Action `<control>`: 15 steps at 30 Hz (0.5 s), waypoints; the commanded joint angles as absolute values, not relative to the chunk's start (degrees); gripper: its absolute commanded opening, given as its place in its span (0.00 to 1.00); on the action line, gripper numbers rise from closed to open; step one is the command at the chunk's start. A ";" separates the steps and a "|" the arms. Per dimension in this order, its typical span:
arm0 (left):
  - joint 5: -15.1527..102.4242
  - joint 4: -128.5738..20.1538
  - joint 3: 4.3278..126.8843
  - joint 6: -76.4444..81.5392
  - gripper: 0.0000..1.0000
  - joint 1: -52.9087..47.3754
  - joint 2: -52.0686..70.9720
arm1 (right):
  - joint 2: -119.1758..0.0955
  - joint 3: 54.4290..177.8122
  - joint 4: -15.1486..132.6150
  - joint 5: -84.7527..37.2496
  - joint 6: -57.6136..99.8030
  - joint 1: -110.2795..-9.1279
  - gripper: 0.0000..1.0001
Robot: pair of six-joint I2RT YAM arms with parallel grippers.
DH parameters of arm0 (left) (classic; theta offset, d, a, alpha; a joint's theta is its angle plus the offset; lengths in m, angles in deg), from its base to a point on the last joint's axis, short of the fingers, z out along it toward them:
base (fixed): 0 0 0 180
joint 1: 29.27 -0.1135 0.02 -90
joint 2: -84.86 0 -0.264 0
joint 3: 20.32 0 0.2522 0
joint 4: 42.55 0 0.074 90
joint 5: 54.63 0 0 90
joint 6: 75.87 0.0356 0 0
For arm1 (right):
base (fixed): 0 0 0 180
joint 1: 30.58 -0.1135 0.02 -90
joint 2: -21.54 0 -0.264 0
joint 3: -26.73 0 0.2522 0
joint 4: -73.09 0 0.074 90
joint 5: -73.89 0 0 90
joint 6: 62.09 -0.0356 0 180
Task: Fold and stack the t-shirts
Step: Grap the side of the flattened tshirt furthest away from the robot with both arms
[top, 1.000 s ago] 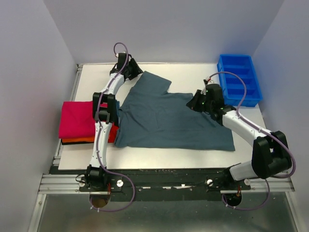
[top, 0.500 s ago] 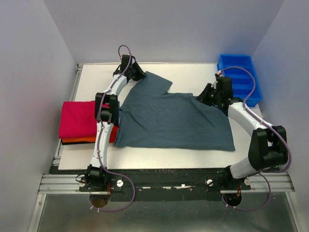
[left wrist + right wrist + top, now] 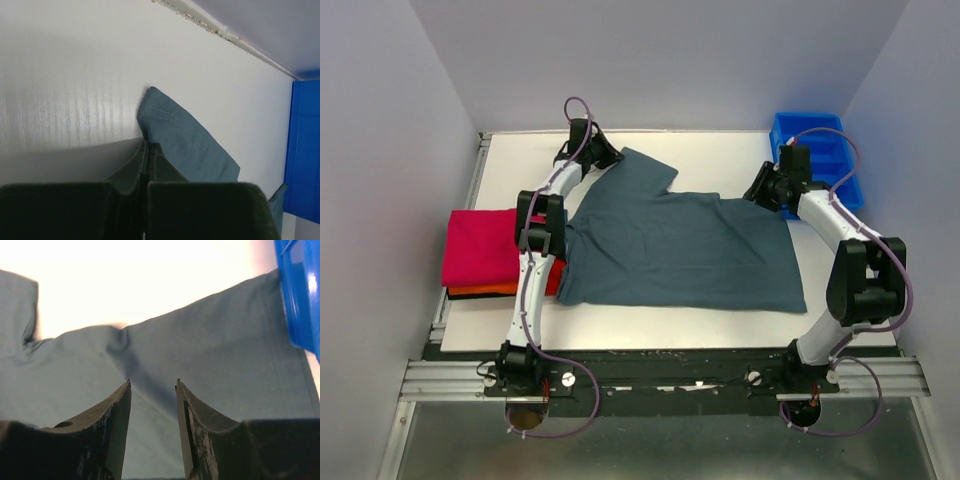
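A slate grey-blue t-shirt (image 3: 680, 250) lies spread flat across the middle of the table. At its far left sleeve, my left gripper (image 3: 608, 156) is shut on the sleeve's hem; in the left wrist view the fingertips (image 3: 149, 146) pinch the cloth (image 3: 190, 142) right at its edge. My right gripper (image 3: 757, 191) hovers over the shirt's far right corner, jaws open with nothing between them; grey-blue fabric (image 3: 210, 355), white table top and the blue tray show beyond the gripper (image 3: 152, 383). A folded crimson-pink t-shirt (image 3: 478, 245) rests on a folded orange one (image 3: 480, 290) at the left edge.
A bright blue plastic tray (image 3: 815, 160) with compartments stands at the far right, close beside the right wrist; its wall (image 3: 300, 290) shows at the right of the right wrist view. The table's back rail (image 3: 220, 32) runs just beyond the left gripper.
My left gripper has closed on the sleeve hem. The right arm swung back and to the right toward the blue tray, its jaws opening wider.
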State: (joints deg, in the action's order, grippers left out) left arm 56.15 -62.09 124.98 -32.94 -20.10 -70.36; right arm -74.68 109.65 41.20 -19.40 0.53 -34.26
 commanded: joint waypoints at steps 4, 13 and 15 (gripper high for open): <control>56.65 -53.51 107.54 -26.13 0.00 -20.83 -55.69 | -85.14 121.86 29.19 -6.54 4.44 -34.09 0.50; 56.73 -51.57 99.53 -24.64 0.00 -25.13 -50.94 | -98.33 137.42 19.88 -5.21 4.79 -31.03 0.50; 56.30 -51.74 98.47 -23.93 0.00 -25.75 -50.41 | -99.74 139.01 18.73 -5.56 4.71 -30.93 0.50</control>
State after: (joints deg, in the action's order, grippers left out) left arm 56.54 -53.31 100.87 -26.41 -23.75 -53.29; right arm -96.69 135.03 24.94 -7.51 4.01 -32.82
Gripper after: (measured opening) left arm 0.024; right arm 0.497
